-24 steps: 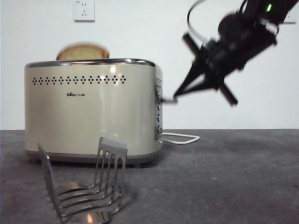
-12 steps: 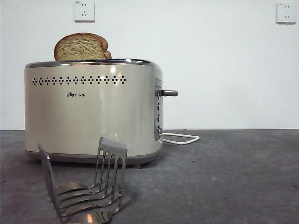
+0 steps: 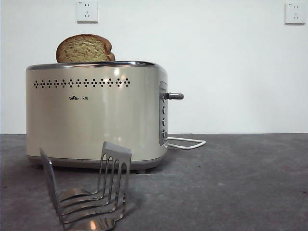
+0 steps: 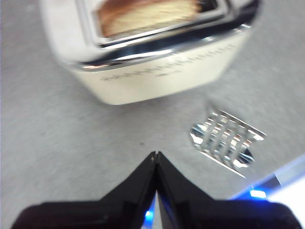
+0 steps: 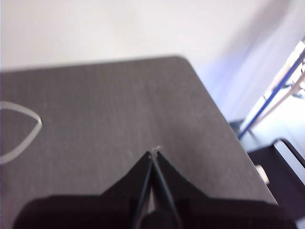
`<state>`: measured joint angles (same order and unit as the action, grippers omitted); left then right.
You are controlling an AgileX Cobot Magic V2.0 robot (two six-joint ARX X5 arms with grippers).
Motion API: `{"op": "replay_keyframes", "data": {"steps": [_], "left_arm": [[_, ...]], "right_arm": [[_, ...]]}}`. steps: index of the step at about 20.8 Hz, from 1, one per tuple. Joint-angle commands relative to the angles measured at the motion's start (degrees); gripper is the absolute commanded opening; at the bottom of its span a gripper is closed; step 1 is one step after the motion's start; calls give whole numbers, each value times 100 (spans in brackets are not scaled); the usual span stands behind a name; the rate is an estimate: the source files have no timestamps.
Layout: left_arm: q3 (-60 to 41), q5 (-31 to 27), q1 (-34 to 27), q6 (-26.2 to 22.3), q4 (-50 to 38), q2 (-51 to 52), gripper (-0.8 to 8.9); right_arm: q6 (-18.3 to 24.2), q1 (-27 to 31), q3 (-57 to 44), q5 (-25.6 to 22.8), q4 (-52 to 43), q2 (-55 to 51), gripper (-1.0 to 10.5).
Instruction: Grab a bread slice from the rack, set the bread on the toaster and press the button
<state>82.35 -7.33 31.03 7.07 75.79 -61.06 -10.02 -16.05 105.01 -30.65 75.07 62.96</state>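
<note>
The slice of bread (image 3: pixel 84 48) is seen standing upright in the slot of the toaster (image 3: pixel 96 115), its domed top raised above the chrome rim. The rack (image 3: pixel 89 192) is set on the table (image 3: pixel 231 183) just in front of the toaster, with nothing held between its dividers. The left gripper (image 4: pixel 156 155) is held high above the table, jaws pressed together around nothing. The right gripper (image 5: pixel 153 153) is likewise closed and unloaded, well apart from the toaster, high above the table.
</note>
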Motion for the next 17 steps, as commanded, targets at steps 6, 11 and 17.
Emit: {"op": "replay_keyframes", "data": {"steps": [6,11,17], "left_arm": [[-3471,520,-2433,-1056,-4284,2236,-4],[-6874,645,-3134,-850,-6999,4433,-4],[-7838,647,-2992,-835,-6994,5543,-4]], "right_arm": [[17,-4,-17,-26,407,236,0],[17,-4,-17,-24,407,627,0],[17,-4,-17,-26,407,1014,0]]}}
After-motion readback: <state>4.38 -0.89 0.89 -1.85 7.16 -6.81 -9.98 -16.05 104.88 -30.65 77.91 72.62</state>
